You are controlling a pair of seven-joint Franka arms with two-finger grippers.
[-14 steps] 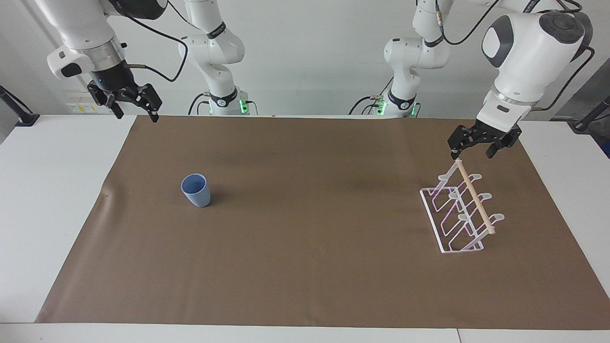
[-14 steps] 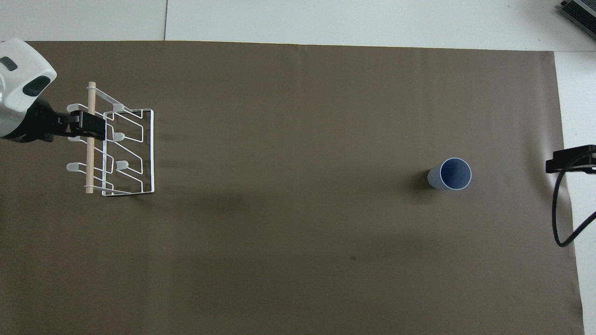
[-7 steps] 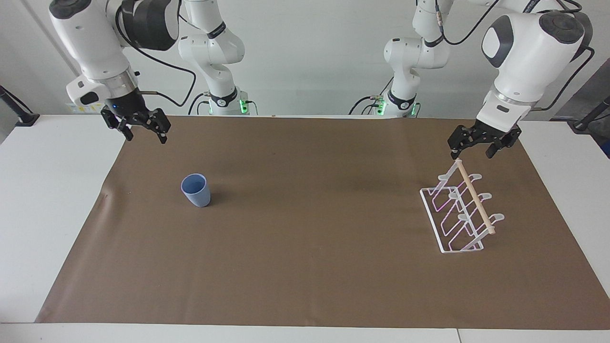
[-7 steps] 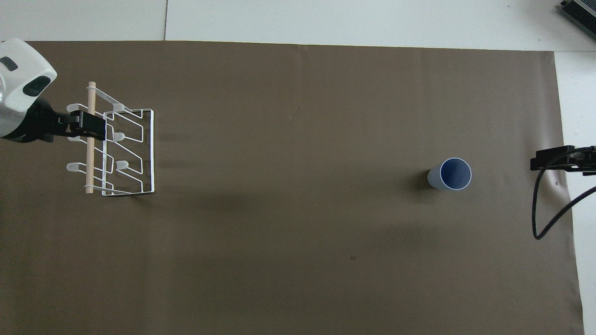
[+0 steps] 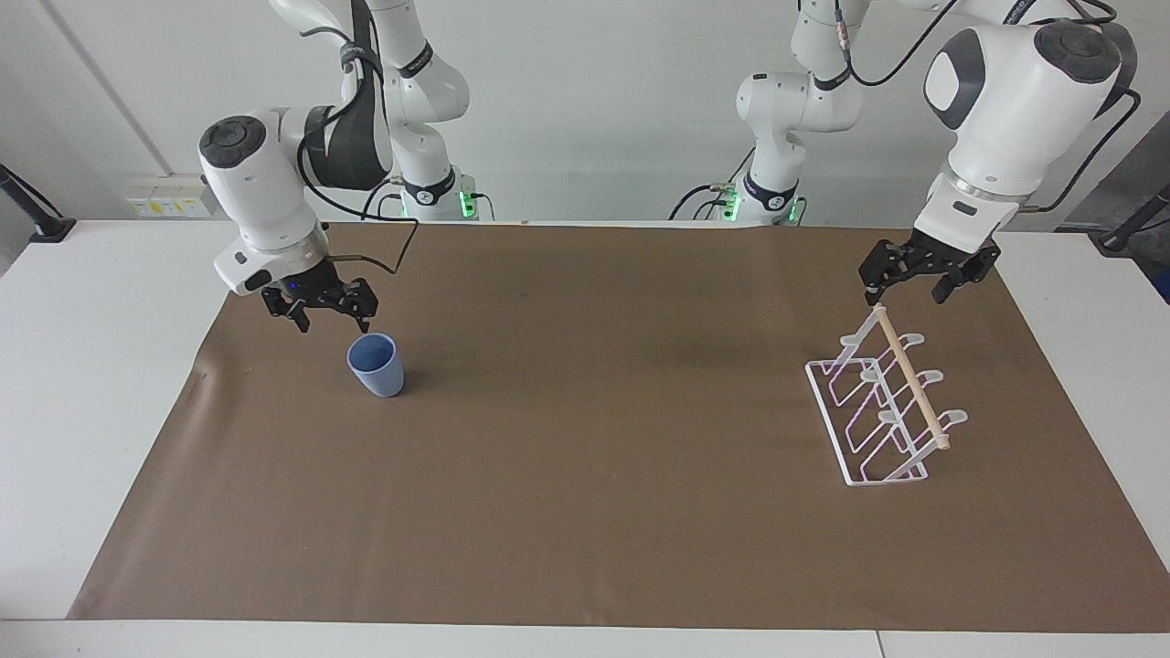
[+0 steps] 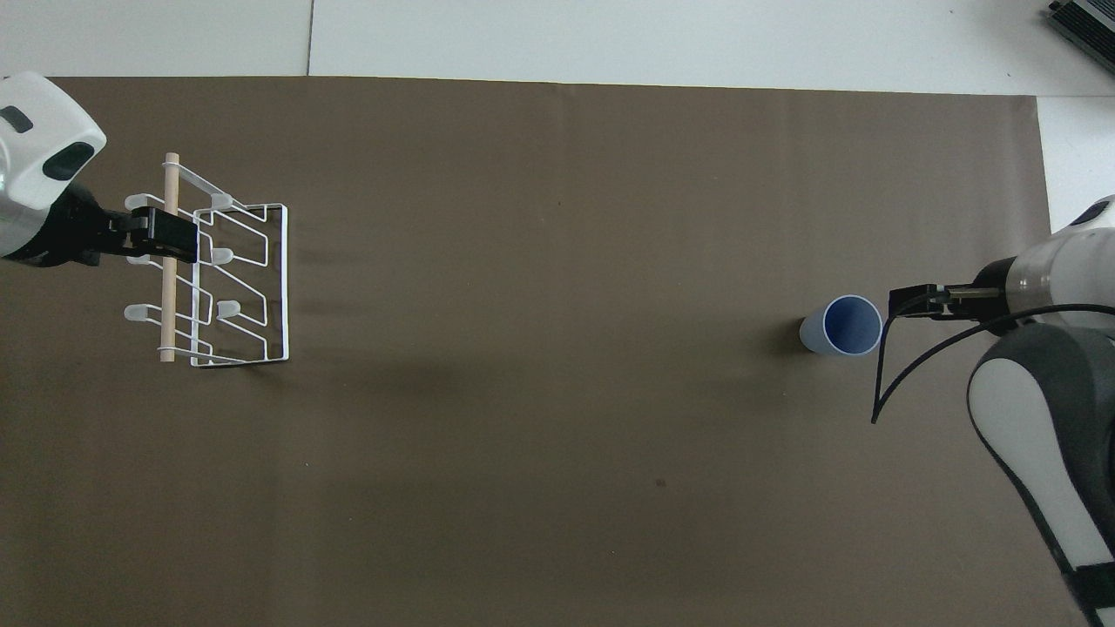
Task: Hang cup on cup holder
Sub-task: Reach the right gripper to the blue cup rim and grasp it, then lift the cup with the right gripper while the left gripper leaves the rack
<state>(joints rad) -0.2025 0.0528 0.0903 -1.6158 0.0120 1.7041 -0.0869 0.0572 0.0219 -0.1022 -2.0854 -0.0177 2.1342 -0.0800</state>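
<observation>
The light blue cup (image 5: 377, 366) (image 6: 843, 326) stands upright, mouth up, on the brown mat toward the right arm's end of the table. My right gripper (image 5: 331, 320) (image 6: 910, 302) hangs open higher than the cup's rim and to one side, apart from it and holding nothing. The white wire cup holder (image 5: 909, 379) (image 6: 284, 279) with its wooden dowel stands toward the left arm's end. My left gripper (image 5: 905, 292) (image 6: 165, 246) waits open above the cup holder, without touching it.
A brown paper mat (image 5: 585, 512) covers most of the white table (image 5: 91, 366). A black cable (image 6: 880, 383) loops down from the right wrist beside the cup. Bare white strips lie at both ends of the mat.
The right arm has swung down and inward from the table's end until its open gripper hangs beside the cup. The left arm, the cup and the cup holder have not moved.
</observation>
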